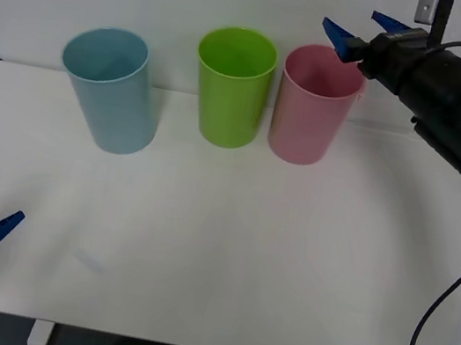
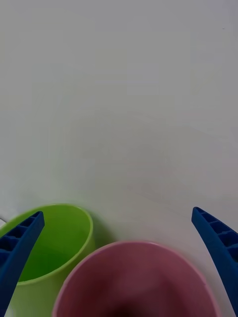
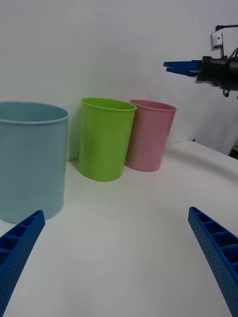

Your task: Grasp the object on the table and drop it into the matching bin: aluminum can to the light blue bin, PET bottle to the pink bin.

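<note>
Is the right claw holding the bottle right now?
No, the right claw is open and empty, above the pink bin.

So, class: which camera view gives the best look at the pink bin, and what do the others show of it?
The left wrist view: it shows the pink bin whole, side-on, standing on the table beside the green bin. The front view shows it from above, its rim partly behind the right gripper. The right wrist view shows its rim and inside.
</note>
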